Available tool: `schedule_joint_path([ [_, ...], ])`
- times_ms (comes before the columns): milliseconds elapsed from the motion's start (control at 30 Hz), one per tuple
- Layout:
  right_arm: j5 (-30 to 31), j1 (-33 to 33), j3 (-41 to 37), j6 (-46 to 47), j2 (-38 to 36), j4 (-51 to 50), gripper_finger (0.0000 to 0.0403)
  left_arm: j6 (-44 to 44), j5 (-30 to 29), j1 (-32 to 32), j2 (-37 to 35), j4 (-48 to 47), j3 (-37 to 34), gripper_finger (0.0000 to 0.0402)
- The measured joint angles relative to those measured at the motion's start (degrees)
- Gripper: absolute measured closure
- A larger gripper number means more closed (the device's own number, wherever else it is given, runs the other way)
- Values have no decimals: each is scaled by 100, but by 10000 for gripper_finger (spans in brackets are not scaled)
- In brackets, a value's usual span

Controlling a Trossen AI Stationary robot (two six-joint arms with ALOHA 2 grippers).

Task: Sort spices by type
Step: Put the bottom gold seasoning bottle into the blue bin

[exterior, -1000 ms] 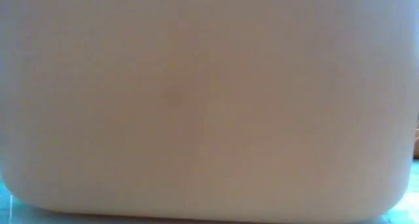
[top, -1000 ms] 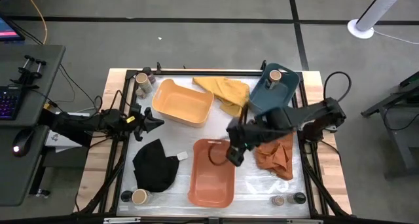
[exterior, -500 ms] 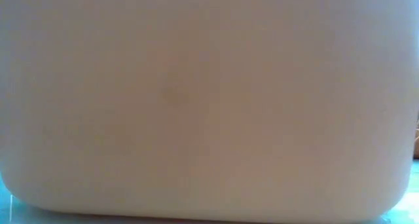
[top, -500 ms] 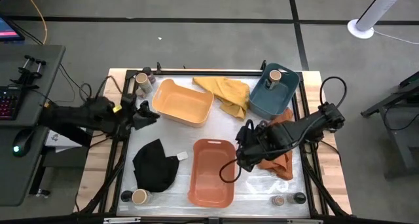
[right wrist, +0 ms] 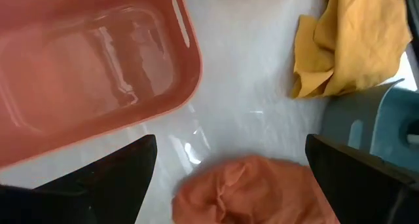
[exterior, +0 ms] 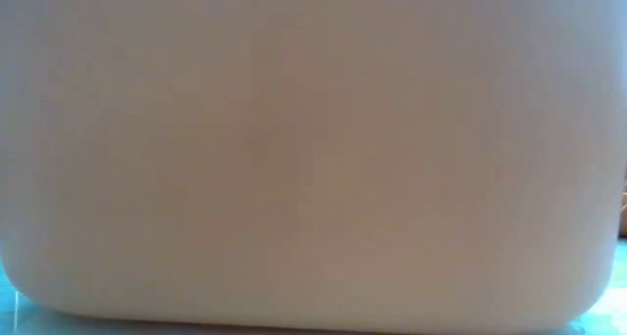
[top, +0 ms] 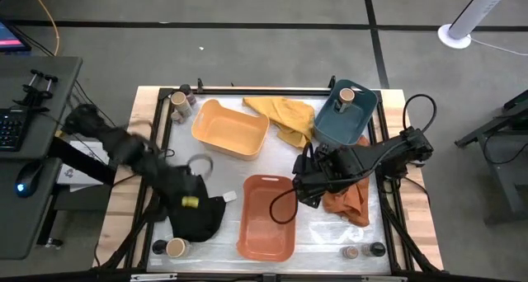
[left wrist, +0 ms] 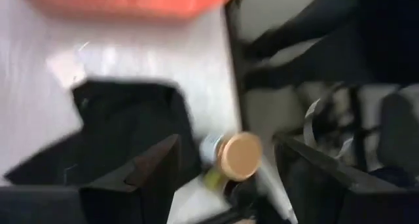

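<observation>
My left pincer (left wrist: 222,168) hung over the black cloth (top: 194,216), fingers parted and holding nothing, a tan-topped spice jar (left wrist: 237,156) between them below. My right pincer (right wrist: 229,165) gaped wide beside the orange tub (top: 268,218).

Yellow tub (top: 229,129), orange tub (top: 266,218), blue tub (top: 345,117); black cloth (top: 196,212), yellow cloth (top: 285,117)

Bright, even light; motion-blurred left wrist view

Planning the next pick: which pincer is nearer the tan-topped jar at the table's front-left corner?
Left. The left pincer hangs over the black cloth, just up-table of the tan-topped jar. The right pincer sits beyond the orange tub, much farther.
</observation>
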Motion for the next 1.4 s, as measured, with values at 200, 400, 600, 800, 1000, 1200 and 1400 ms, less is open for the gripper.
schedule_joint_path([
  [200, 62, 0, 0, -183, 0, 0, 16, -1659, -1056, -1361, 723, 206, -162, 170],
  [400, 61, 0, 0, -529, 0, 0, 16, -2834, -1084, -1947, 1539, 722, -231, 170],
  [600, 59, 0, 0, -685, 0, 0, 16, -2714, -621, -1972, 2037, 538, -231, 170],
  [800, 8, 2, 0, -685, 0, 0, 16, -3075, -649, -2047, 2087, 614, -208, 168],
  [1000, -26, 1, 0, -661, 2, 0, 16, -3011, -885, -2109, 2001, 615, -38, 167],
  [1200, -26, 1, 0, -639, 2, 0, 16, -2862, -906, -2096, 1979, 621, -19, 167],
  [1400, -26, 41, 0, -639, 2, 0, 16, -2237, -893, -2096, 1979, 634, -19, 160],
])
